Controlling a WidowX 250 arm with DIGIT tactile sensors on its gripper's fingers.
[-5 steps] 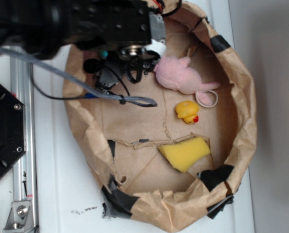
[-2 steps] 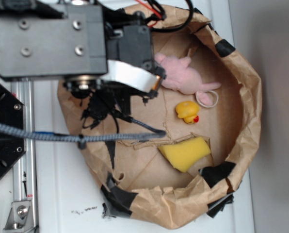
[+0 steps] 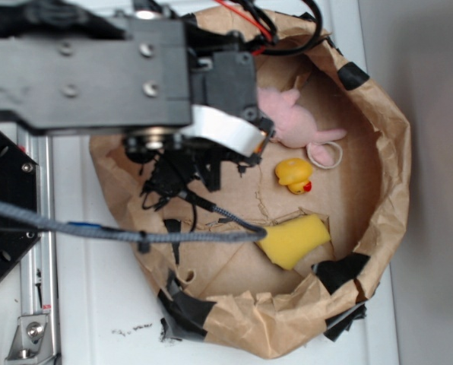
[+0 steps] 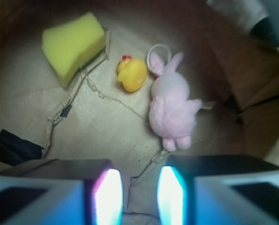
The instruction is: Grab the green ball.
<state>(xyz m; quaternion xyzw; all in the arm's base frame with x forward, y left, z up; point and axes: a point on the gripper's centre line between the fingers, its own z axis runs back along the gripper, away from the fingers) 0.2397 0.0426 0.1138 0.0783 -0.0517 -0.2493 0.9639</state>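
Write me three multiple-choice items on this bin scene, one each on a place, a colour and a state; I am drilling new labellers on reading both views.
1. In the wrist view, where is the rubber duck relative to the pink plush bunny?
A. just up and left of it
B. underneath it
C. outside the paper bin

2. What colour is the sponge?
A. blue
B. yellow
C. white

3. How does the gripper stand?
A. shut on the bunny
B. shut on the duck
C. open, with nothing between the fingers

Answers:
1 A: the duck sits by the bunny's head, between the bunny and the sponge, inside the paper bin.
2 B: the sponge is yellow in both views.
3 C: the wrist view shows a gap between the two fingers with only the bin floor behind it.
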